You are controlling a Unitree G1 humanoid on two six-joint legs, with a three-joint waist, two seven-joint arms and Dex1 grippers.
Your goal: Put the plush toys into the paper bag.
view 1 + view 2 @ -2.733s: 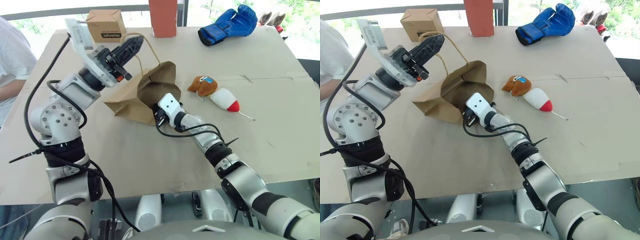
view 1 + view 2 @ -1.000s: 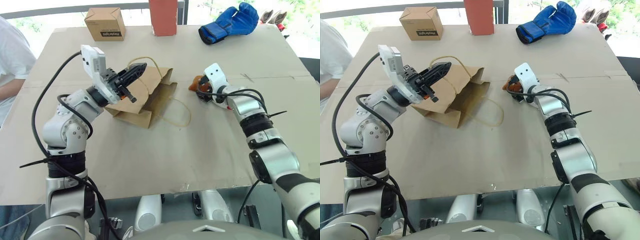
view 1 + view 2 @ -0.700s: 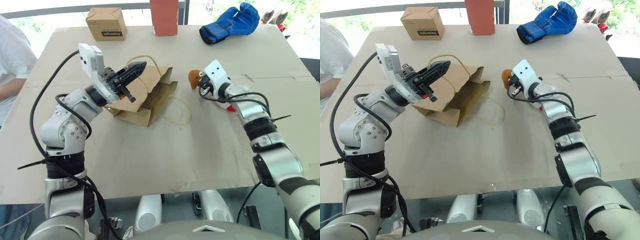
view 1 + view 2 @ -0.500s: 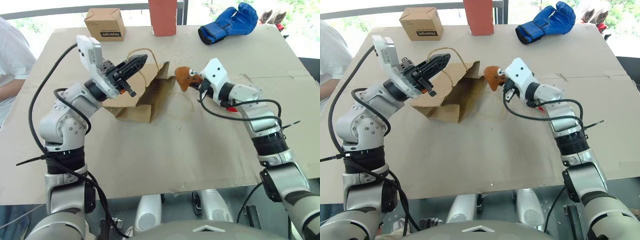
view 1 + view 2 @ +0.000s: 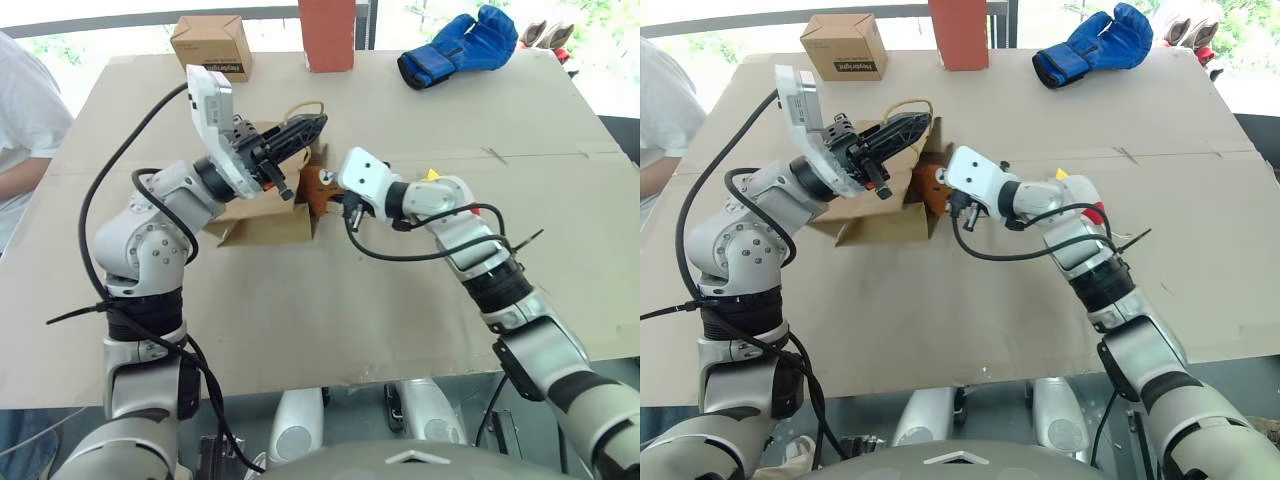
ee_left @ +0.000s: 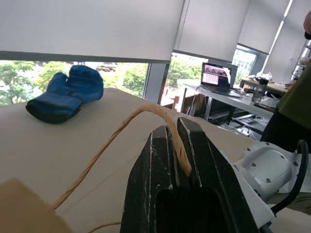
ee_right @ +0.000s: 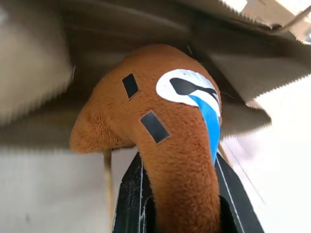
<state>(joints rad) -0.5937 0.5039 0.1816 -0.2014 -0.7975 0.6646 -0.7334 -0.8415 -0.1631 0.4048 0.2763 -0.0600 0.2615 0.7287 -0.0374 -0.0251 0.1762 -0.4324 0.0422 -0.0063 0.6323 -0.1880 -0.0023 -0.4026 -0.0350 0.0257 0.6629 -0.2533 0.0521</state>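
now right tool [image 7: 170, 213] clamps brown plush toy [image 5: 931, 187] at paper bag [image 5: 872, 222] mouth, left tool [image 6: 177, 160] pinching handle [image 6: 121, 128]; next push in, release.

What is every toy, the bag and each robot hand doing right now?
Left gripper: shut on the bag's handle, holding it up.
Right gripper: shut on the brown plush toy.
Brown plush toy: held at the bag's mouth.
Paper bag: on its side, mouth open.
White plush toy: lying on the table, mostly hidden.
Blue boxing glove: lying untouched.
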